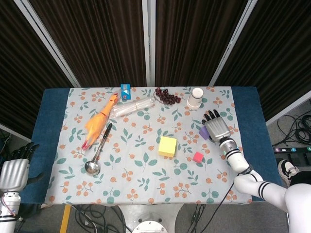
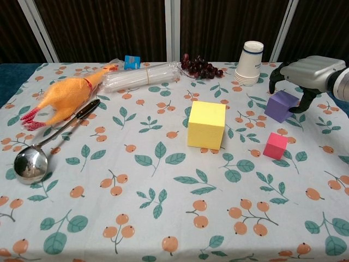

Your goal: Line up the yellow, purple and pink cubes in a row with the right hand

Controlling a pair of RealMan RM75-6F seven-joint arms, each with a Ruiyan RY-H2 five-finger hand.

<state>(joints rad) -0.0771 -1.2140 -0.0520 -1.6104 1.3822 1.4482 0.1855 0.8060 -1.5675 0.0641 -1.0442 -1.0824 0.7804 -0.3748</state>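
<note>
With my right hand (image 2: pixel 308 73) arched over the purple cube (image 2: pixel 281 106), fingers apart around it but not yet gripping, I judged the row hardly begun, since the yellow cube (image 2: pixel 206 124) and pink cube (image 2: pixel 275 146) sat loosely scattered mid-desk.

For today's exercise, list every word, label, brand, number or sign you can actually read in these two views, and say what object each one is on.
No text can be read in either view.
Blue box: a pale mark on its face, too small and blurred to read.
Paper cups: a dark band below the rim, no lettering that can be made out.
Yellow cube, purple cube, pink cube: plain faces, no markings.
Tablecloth: leaf and fruit pattern only.
</note>
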